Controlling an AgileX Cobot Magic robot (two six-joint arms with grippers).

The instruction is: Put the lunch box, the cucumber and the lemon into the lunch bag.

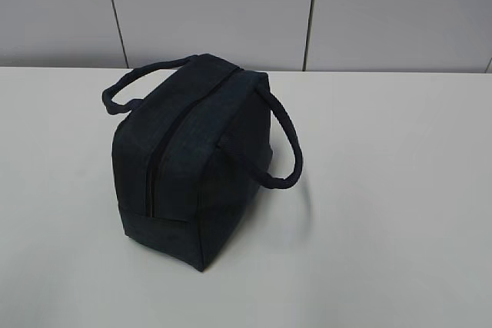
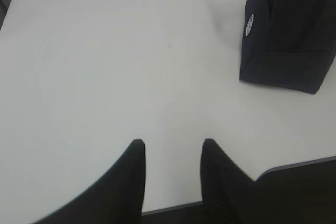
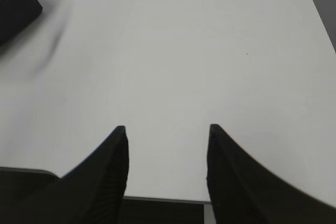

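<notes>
Navy lunch bag [image 1: 192, 151] zipped, well apart from left pincer [image 2: 173, 145], right pincer [image 3: 167, 129], both parted, empty

- Left gripper [image 2: 173, 148]: two matte black fingers [image 2: 134, 182] that broaden from narrow, rounded tips toward the base
- Right gripper [image 3: 167, 132]: the same black, tapered fingers [image 3: 113, 171]
- No cables, screws or markings visible
</notes>
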